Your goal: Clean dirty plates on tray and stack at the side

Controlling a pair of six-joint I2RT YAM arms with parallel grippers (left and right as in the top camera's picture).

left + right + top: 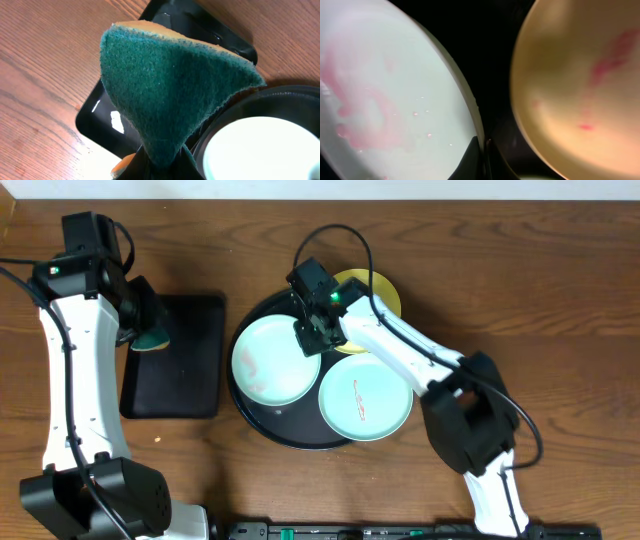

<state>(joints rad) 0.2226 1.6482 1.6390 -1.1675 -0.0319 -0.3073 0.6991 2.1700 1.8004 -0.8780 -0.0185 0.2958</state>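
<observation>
Right hand (481, 152) narrow, seemingly pinching mint plate (265, 360) rim mid-tray (285, 425); left hand (157, 167) gripping sponge (170, 85) left of tray; steady plate, scrub red smear.

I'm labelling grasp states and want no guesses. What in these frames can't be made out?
- Right gripper: the right wrist view shows its fingertips at the left mint plate rim, but any grip on it is unclear.
- Yellow plate: overhead, the right arm covers its lower left part.
- Left gripper: in the left wrist view, the sponge hides nearly all of its fingers.
</observation>
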